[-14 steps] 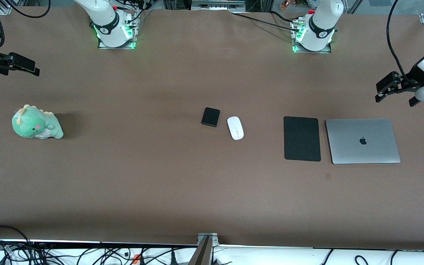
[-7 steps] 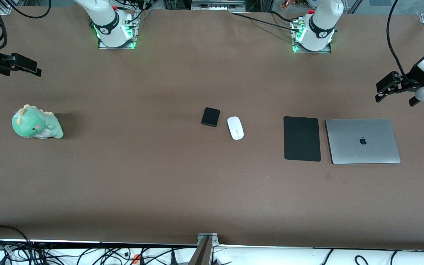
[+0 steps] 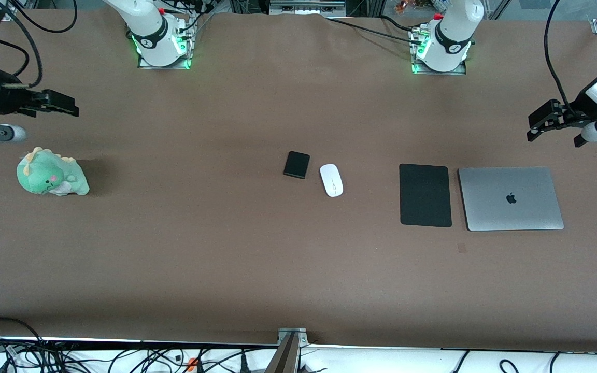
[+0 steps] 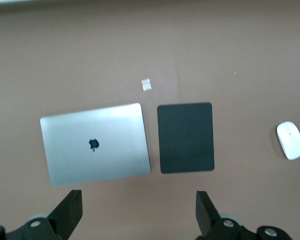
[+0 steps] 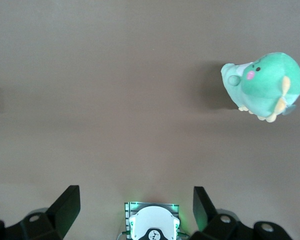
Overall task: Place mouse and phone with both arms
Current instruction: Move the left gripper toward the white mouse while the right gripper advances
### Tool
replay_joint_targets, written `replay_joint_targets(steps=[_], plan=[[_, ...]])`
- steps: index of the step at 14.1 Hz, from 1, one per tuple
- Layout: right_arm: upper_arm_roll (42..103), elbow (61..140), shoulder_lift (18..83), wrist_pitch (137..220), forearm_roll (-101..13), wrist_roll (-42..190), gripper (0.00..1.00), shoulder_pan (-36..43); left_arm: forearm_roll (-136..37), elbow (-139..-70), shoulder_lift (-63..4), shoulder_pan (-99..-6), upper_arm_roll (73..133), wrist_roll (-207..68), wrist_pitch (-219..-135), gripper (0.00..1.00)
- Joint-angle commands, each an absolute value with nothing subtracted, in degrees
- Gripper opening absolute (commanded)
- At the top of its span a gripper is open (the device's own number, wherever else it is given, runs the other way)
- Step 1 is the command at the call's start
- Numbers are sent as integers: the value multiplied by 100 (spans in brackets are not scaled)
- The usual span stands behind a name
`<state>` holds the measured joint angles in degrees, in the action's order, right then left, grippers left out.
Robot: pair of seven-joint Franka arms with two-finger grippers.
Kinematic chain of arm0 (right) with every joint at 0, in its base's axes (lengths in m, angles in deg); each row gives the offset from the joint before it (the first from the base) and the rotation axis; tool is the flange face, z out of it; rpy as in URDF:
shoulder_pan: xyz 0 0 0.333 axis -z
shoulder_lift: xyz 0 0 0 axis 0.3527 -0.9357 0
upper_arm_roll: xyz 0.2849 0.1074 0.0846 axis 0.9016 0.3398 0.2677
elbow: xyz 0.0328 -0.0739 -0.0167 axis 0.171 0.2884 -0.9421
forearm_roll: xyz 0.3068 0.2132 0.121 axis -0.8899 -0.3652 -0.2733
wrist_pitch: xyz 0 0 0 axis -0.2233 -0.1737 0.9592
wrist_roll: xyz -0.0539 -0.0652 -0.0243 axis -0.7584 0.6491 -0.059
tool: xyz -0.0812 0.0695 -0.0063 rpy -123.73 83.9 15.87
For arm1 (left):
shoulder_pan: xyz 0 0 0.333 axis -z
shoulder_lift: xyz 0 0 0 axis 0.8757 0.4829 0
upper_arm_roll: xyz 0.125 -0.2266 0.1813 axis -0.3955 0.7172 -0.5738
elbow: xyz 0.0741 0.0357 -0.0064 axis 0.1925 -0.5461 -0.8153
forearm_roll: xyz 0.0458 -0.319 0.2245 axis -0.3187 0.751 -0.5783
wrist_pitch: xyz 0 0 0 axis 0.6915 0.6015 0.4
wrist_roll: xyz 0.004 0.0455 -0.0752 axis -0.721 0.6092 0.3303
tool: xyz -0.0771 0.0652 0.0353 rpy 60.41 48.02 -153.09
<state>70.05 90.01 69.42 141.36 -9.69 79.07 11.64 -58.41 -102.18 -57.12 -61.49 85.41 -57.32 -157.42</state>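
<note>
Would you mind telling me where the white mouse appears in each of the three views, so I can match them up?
Front view: the mouse lies mid-table, beside the phone, which lies toward the right arm's end.
Left wrist view: the mouse sits at the picture's edge.
Right wrist view: not in it.
Shared landmark: the mouse pad, in the front and left wrist views.

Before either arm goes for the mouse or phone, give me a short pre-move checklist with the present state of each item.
1. Left gripper open and holding nothing, over bare table beside the laptop: ok.
2. Right gripper open and holding nothing, over bare table beside the plush dinosaur: ok.
3. Mouse flat on the table, nothing on it: ok.
4. Phone flat beside the mouse, toward the right arm's end, apart from it: ok.
5. Mouse pad bare, beside the laptop: ok.
</note>
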Motion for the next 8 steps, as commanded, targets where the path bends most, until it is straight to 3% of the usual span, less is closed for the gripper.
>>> replay_joint_targets(steps=[1,4,8], plan=[[6999,8961,6737,14218,-1282,7970,100,1125,-5962,-10097,-5298,-6042,8743,-5748,-15343,100],[7008,9013,6560,14411,-1328,8225,100,1116,-5989,-10097,-4867,-6033,8963,-5783,-15050,100],[7008,9058,6297,14727,-1336,8338,100,985,-5945,-10097,-4357,-6033,9428,-6431,-15664,100]])
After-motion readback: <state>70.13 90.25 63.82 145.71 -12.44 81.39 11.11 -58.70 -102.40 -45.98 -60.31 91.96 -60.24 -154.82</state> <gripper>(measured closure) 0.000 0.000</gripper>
